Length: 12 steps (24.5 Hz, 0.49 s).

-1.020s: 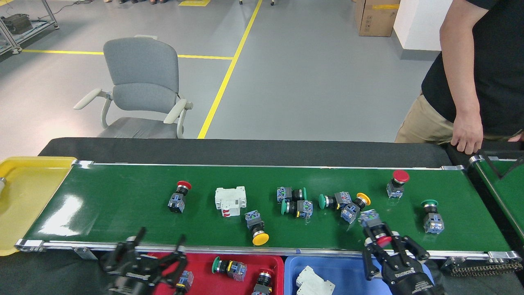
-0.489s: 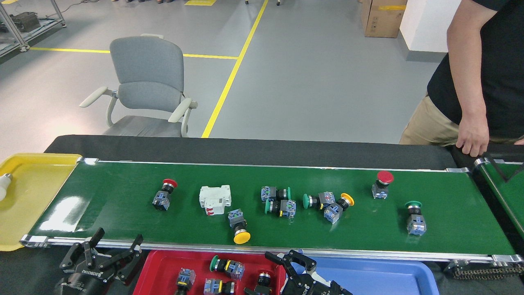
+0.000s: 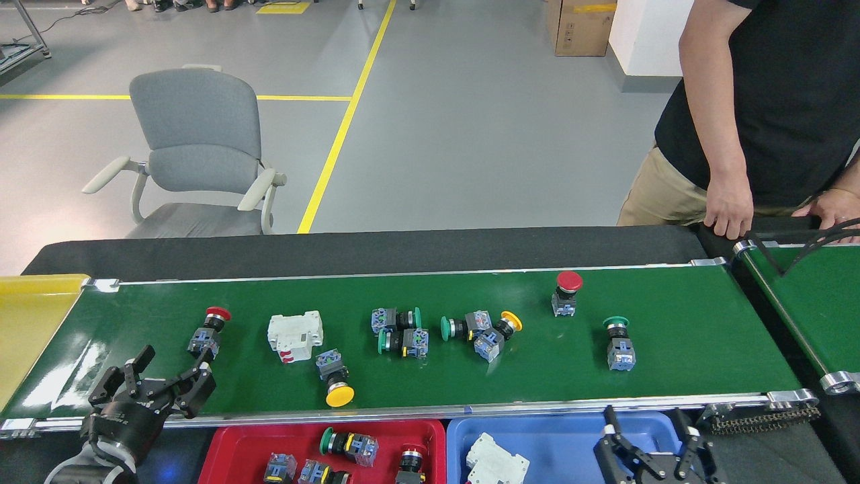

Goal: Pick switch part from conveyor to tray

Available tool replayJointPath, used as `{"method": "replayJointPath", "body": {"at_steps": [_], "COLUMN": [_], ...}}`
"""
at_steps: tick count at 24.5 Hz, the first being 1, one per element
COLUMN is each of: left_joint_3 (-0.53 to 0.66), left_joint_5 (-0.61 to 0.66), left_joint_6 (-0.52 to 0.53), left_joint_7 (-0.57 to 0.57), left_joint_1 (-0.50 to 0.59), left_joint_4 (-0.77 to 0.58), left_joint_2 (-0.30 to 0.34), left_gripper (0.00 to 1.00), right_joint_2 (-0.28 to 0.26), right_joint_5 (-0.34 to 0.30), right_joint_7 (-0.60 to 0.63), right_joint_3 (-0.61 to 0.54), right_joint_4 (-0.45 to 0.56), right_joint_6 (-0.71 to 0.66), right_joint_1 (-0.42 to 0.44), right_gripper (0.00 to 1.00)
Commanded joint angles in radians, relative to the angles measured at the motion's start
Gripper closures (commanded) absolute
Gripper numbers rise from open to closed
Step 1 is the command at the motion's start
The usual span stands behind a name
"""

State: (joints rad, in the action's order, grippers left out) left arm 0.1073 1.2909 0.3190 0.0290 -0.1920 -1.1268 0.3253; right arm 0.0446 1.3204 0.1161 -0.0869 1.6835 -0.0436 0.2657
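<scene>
The conveyor runs across the head view with several switch parts on it. From left to right these are a red-capped one, a white breaker block, a yellow-capped one, a cluster of green and yellow ones, a red mushroom one and a green one. My left gripper is open over the belt's near left edge, just below the red-capped part, holding nothing. Over the blue tray at the bottom right, my right gripper is open and empty. A red tray holds several switches.
A yellow tray sits at the belt's left end. A second green belt joins at the right. A person stands at the far right with a hand on the black table edge. A grey chair is behind the table.
The parts have travelled left on the belt. My right gripper, shut on a red switch a second ago, crossed the trays and is now open. My left gripper moved onto the belt's edge.
</scene>
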Motion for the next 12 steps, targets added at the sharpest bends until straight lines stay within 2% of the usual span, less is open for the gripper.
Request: {"method": "replayJointPath", "body": {"at_steps": [1, 5, 7, 8, 9, 10, 11, 12], "left_joint_3": [-0.012, -0.044, -0.057, -0.063, -0.069, -0.075, -0.075, -0.075], "left_joint_5": [0.002, 0.007, 0.007, 0.007, 0.007, 0.005, 0.004, 0.004], "left_joint_6": [-0.008, -0.023, -0.055, -0.072, -0.070, -0.064, -0.057, -0.046], "left_joint_7": [-0.018, -0.076, -0.078, -0.078, -0.078, -0.078, -0.080, -0.080], "left_joint_1": [-0.055, -0.142, -0.179, -0.199, -0.210, -0.213, -0.213, -0.213], "left_joint_4": [0.050, 0.193, 0.251, 0.277, 0.294, 0.303, 0.309, 0.315], "left_joint_2": [0.018, 0.026, 0.026, 0.026, 0.026, 0.025, 0.024, 0.021], "left_gripper": [0.00, 0.01, 0.06, 0.13, 0.26, 0.56, 0.73, 0.81], "right_joint_2": [-0.005, -0.003, -0.002, 0.005, 0.005, 0.005, 0.005, 0.003], "right_joint_5": [0.003, 0.048, 0.080, 0.097, 0.105, 0.106, 0.105, 0.105], "right_joint_7": [-0.012, -0.111, -0.128, -0.136, -0.142, -0.150, -0.153, -0.154], "right_joint_3": [-0.005, 0.053, 0.088, 0.107, 0.127, 0.159, 0.184, 0.211], "right_joint_4": [0.002, -0.047, -0.090, -0.120, -0.151, -0.194, -0.228, -0.261], "right_joint_6": [0.045, 0.054, 0.057, 0.074, 0.096, 0.133, 0.165, 0.194], "right_joint_1": [-0.039, -0.154, -0.207, -0.235, -0.260, -0.298, -0.330, -0.364], "right_gripper": [0.01, 0.01, 0.01, 0.01, 0.01, 0.01, 0.01, 0.02]}}
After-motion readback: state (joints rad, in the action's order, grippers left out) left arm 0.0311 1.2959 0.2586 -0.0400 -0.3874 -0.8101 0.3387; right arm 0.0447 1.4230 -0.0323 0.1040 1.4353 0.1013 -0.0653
